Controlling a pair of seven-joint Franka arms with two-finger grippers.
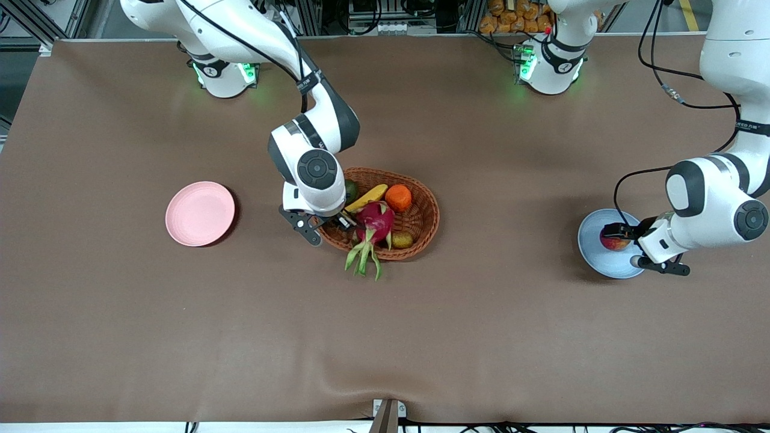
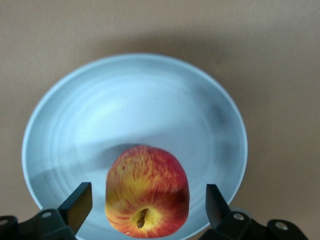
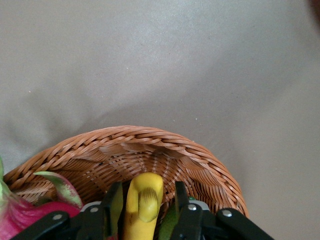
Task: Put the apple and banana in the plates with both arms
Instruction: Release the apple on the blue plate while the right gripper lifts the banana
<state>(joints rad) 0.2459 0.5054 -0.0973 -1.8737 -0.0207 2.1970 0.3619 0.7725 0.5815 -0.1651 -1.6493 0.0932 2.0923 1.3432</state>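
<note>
On your brown worktop (image 1: 120, 313) the wicker basket (image 1: 428, 211) holds the banana (image 1: 368, 196), an orange (image 1: 398, 198), a magenta dragon fruit (image 1: 376, 221) whose green leaves spill over the rim nearer the front camera, and a couple of small dark fruits. The pale blue plate (image 1: 591, 252), toward the left arm's end, carries the apple (image 1: 613, 242); the pink plate (image 1: 200, 213), toward the right arm's end, has nothing on it. Your left claw (image 2: 147, 202) sits low over the blue plate with its fingers spread either side of the apple, a gap showing on both sides. Your right claw (image 3: 143, 202) is down in the basket, its fingers either side of the banana's tip, not yet closed on it. The left wrist view gives you the apple's stem and yellow streaks; the right wrist view shows the gap still beside the banana that the arm hides from the front view.
</note>
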